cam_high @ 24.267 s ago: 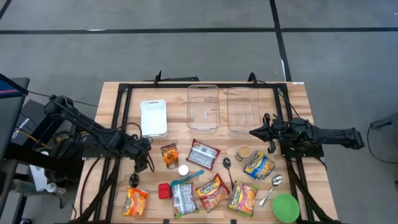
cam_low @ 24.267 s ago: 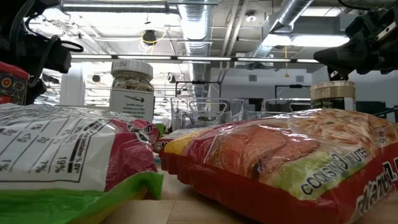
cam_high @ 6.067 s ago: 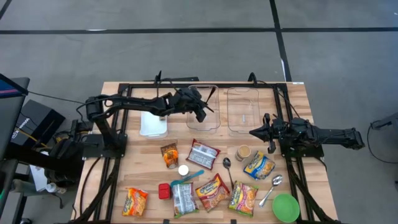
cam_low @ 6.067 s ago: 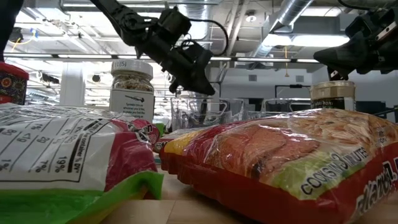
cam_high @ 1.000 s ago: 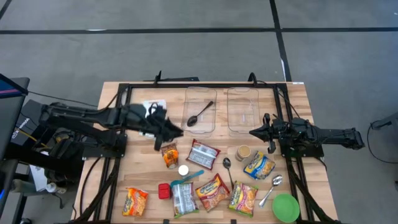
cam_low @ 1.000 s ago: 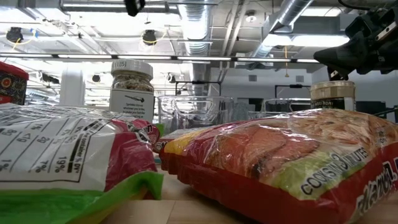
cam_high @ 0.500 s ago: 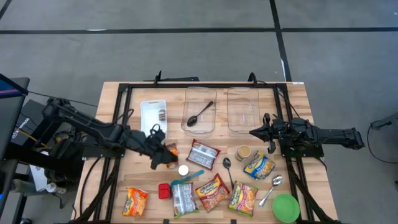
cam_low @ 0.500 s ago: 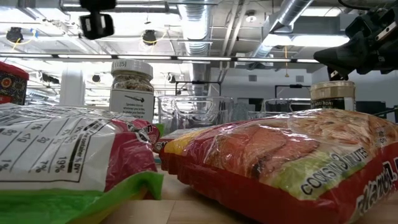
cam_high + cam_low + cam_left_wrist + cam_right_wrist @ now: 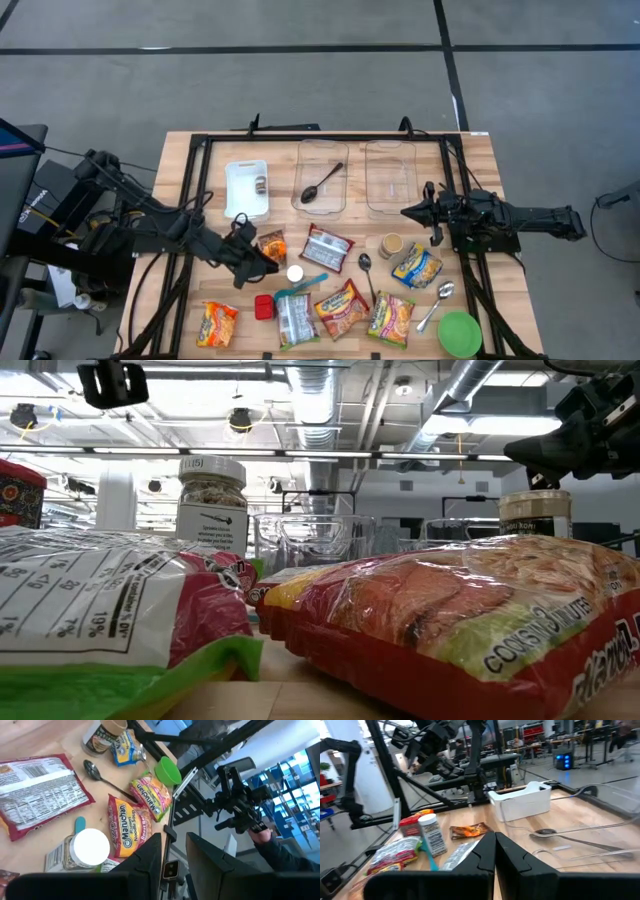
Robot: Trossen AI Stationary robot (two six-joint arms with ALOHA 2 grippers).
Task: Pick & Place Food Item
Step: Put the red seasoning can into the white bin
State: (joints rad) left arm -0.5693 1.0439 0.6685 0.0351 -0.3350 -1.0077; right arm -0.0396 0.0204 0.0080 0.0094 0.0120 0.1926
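Observation:
Several food items lie on the wooden table: an orange packet point(image 9: 271, 248), a white-lidded jar point(image 9: 295, 272) point(image 9: 90, 846), a silver-red packet point(image 9: 327, 247) point(image 9: 40, 780) and noodle packets point(image 9: 342, 308) point(image 9: 127, 822). My left gripper point(image 9: 262, 264) point(image 9: 172, 855) hovers just beside the orange packet and the jar, pointing toward the table's right. Its fingers stand slightly open with nothing between them. My right gripper point(image 9: 410, 212) point(image 9: 495, 847) waits shut at the table's right side, holding nothing.
At the back stand a white bin point(image 9: 246, 188), a clear container point(image 9: 325, 175) with a spoon point(image 9: 320, 185) in it, and a second clear container point(image 9: 390, 175). Near the front lie a red box point(image 9: 264, 306), loose spoons point(image 9: 366, 265) and a green bowl point(image 9: 459, 333).
My left gripper has swung from beside the white bin toward the table's near edge and upward, rolling its wrist as it went, and now hangs by the orange packet. Its fingers have partly closed. The white bin now shows fully.

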